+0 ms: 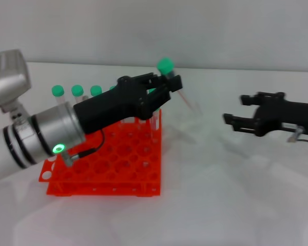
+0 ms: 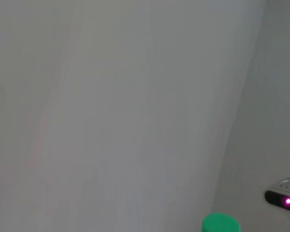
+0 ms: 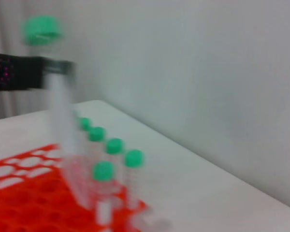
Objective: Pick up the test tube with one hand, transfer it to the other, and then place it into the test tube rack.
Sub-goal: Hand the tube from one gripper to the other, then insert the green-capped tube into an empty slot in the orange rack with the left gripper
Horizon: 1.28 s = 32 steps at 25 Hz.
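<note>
**Left gripper holding capped tube above orange rack**

No brand, label or writing is showing legibly on any item. One test tube [image 1: 175, 87], clear with a green screw cap, is sitting clenched in the left gripper [image 1: 167, 84], held just below the cap and tilted, its rounded tip pointing away from the test tube rack [image 1: 120, 166] toward the right gripper [image 1: 241, 110]. The black fingers are closing tightly around the tube, above the rack's far right corner. Several more green-capped tubes [image 3: 114, 146] are standing in the rack's back two rows, as the right wrist view is showing. The right gripper is hovering well apart over the white table [image 1: 220, 205], its fingers spread apart and holding nothing.
</note>
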Tool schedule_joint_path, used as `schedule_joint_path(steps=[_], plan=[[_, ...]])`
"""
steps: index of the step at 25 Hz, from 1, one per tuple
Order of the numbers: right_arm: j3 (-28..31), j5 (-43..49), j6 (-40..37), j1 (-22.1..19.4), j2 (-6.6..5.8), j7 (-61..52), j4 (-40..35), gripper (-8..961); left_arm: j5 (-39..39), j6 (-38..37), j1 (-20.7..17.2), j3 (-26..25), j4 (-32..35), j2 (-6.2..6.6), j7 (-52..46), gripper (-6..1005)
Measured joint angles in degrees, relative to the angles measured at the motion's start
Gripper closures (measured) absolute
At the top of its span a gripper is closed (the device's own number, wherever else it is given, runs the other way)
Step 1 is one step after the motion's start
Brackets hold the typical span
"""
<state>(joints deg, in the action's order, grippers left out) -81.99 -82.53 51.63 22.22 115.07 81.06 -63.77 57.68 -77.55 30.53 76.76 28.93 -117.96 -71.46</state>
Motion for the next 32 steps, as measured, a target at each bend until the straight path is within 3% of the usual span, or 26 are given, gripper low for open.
schedule_joint_path(steps=[4, 17, 24, 32], plan=[[4.2, 0.0, 0.2, -2.3, -0.08, 0.5, 1.2, 235, -0.2, -0.2, -5.0, -0.3, 3.7, -0.83, 5.8, 793], [9.1, 0.0, 0.8, -6.4, -0.37, 0.5, 3.2, 89, -10.9, -0.2, -18.5, 0.2, 4.1, -1.6, 23.4, 792], [9.6, 0.0, 0.8, -6.1, -0.37, 0.5, 4.9, 89, -13.5, 0.1, -19.2, 0.2, 1.1, -1.66, 26.9, 792], [9.4, -0.2, 0.8, -5.9, -0.28, 0.3, 5.6, 90, -13.8, 3.5, -16.0, -0.2, -2.0, -1.3, 26.6, 792]])
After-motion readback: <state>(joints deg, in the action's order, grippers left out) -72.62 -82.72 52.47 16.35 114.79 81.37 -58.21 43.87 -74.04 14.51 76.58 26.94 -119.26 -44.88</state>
